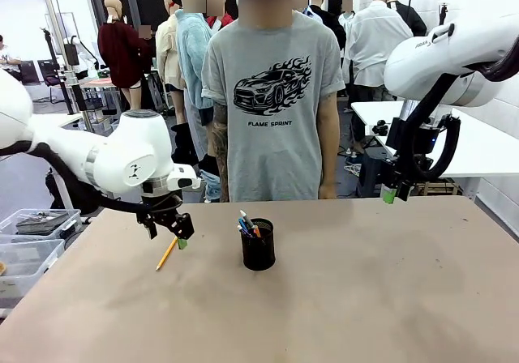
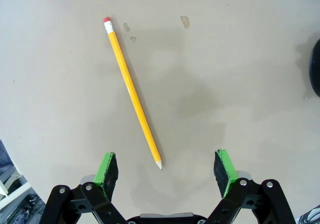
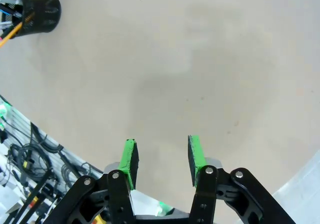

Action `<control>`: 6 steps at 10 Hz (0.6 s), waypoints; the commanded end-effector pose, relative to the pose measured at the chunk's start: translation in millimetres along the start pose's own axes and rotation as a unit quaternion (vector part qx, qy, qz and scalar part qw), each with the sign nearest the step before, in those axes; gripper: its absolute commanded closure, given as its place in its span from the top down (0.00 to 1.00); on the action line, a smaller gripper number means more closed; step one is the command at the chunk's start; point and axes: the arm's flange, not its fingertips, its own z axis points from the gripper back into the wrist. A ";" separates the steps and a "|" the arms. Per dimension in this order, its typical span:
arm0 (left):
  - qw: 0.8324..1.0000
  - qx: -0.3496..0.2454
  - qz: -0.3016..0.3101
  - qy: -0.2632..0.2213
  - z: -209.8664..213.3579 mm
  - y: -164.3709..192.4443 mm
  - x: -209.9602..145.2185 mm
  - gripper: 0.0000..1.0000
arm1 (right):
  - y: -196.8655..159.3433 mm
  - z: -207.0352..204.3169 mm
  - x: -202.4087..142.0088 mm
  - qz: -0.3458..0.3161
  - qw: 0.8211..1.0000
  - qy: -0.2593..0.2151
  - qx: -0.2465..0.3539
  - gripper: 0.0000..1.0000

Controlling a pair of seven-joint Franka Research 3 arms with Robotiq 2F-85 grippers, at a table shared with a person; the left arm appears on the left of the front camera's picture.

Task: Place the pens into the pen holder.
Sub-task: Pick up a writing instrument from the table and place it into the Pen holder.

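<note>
Centrally on the table (image 1: 365,298), the holder (image 1: 259,251) contains several pens (image 1: 248,224). One pencil (image 1: 167,254) lies toward the left edge, beneath the wide, empty left gripper (image 1: 168,233); the right gripper (image 1: 397,191), half-spread and empty, hangs near the far-right corner.

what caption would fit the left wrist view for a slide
Open left gripper hovering above the yellow pencil lying on the tan table, its tip centred between the jaws

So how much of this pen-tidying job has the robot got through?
Mostly done: several pens stand in the pen holder. In hand: the left gripper hangs open over the yellow pencil lying on the table. Left: grasping it and dropping it in. The right gripper is open, empty, off to the side.
</note>
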 end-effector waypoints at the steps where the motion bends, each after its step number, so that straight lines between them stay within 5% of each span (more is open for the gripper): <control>1: 0.999 0.007 0.014 0.029 -9.3 -2.1 21.0 1.00 | 0.5 0.3 -0.3 0.006 1.000 -0.003 0.011 0.52; 6: 0.998 -0.013 0.036 0.040 -35.3 13.8 34.8 1.00 | 0.5 0.3 -0.3 0.006 1.000 -0.003 0.011 0.52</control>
